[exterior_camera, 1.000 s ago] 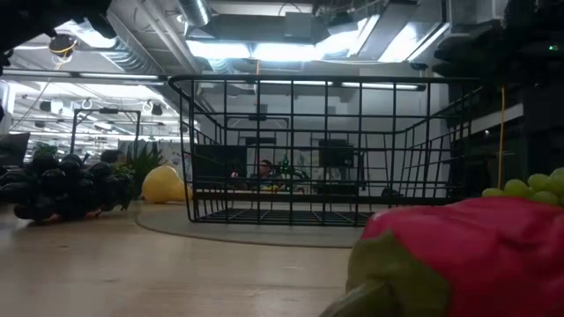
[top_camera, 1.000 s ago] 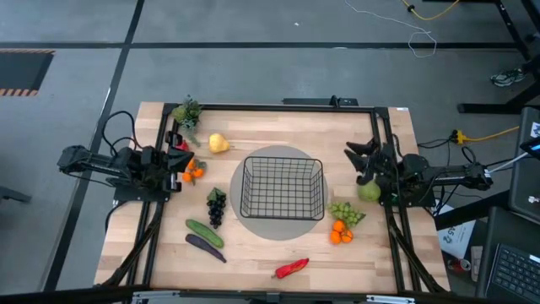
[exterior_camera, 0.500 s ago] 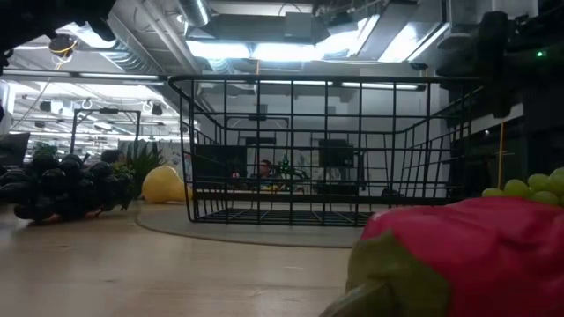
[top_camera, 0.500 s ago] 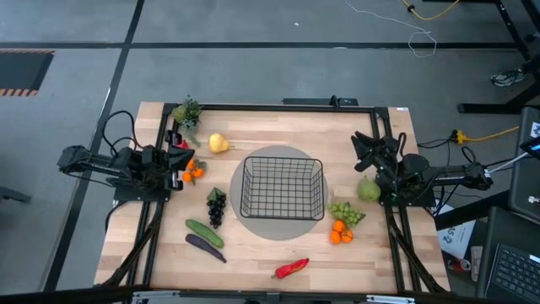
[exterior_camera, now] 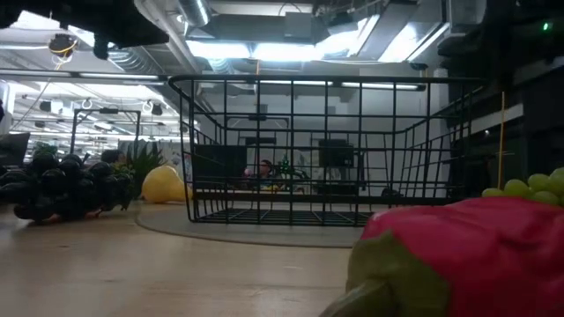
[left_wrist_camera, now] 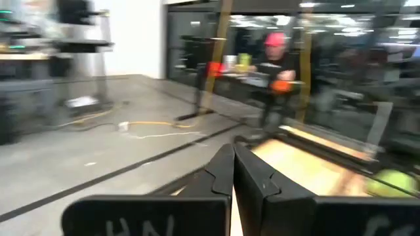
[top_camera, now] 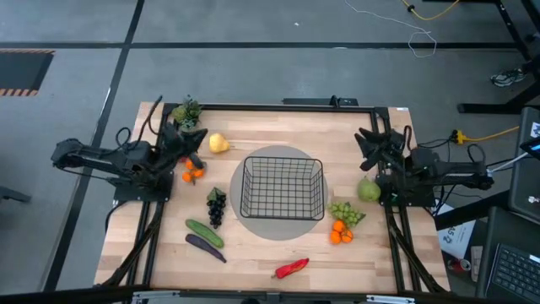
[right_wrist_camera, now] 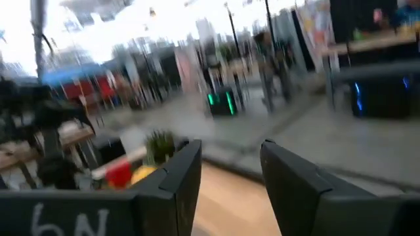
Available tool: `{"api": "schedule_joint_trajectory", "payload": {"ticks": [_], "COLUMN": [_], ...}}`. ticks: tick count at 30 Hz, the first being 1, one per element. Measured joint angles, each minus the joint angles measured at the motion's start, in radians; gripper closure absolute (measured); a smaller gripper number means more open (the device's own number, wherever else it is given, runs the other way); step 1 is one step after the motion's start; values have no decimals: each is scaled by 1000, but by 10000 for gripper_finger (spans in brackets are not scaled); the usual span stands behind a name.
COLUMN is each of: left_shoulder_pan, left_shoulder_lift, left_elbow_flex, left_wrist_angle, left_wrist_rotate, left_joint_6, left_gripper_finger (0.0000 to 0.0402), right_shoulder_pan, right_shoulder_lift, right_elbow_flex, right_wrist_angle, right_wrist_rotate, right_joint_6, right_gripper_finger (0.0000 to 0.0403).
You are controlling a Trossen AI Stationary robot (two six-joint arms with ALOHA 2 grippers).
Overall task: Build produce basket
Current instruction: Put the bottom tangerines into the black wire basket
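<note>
Left gripper — fingers pressed flat together, holding nothing, raised at the left edge of the surface near the small oranges. Right gripper — fingers apart with a clear gap, empty, lifted at the right edge just beyond the green pear. Both point off the surface, probably so the middle stays free for approach. The basket, black wire mesh, squarish with rounded corners, sits empty on a grey round mat at the centre of the pale wooden surface. The produce lies in a loose ring around it, within either arm's reach: smooth yellow pear, knobbly dark grapes, cucumber, eggplant, glossy red pepper, green grapes.
</note>
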Motion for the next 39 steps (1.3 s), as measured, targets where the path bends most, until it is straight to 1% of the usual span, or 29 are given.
{"api": "schedule_joint_trajectory", "payload": {"ticks": [2,4,6,8,10,12,14,16,18,23,26,29,33,37,39], "left_shoulder_pan": [0,0,0,0,0,0,0,0,0,0,0,0,0,0,0], "left_shoulder_lift": [15,19,19,19,19,19,19,19,19,19,19,19,19,19,19], "left_elbow_flex": [9,10,10,10,10,10,10,10,10,10,10,10,11,11,11], "left_wrist_angle": [-2,-5,-6,-6,-6,-6,-6,-6,-6,-7,-7,-7,-7,-7,-7], "left_wrist_rotate": [-48,-58,-58,-58,-58,-58,-58,-59,-59,-59,-60,-60,-60,-60,-60], "left_joint_6": [4,4,4,2,3,3,4,4,4,5,5,5,6,11,39], "left_gripper_finger": [401,401,401,401,401,401,401,401,401,401,401,401,401,401,401], "right_shoulder_pan": [0,0,0,0,0,0,0,0,0,0,4,4,9,52,90], "right_shoulder_lift": [48,117,203,299,400,498,584,656,720,873,952,1016,1073,1072,1052], "right_elbow_flex": [127,248,361,450,512,555,582,591,591,553,521,499,490,492,500], "right_wrist_angle": [-223,-463,-701,-911,-1084,-1220,-1292,-1296,-1253,-1130,-1066,-1003,-990,-990,-984], "right_wrist_rotate": [-1,-16,-81,-166,-271,-394,-532,-667,-768,-887,-966,-1003,-1029,-1030,-1023], "right_joint_6": [121,298,500,686,814,881,886,837,759,575,519,520,513,484,512], "right_gripper_finger": [244,244,244,244,244,244,244,244,244,244,244,244,244,244,244]}}
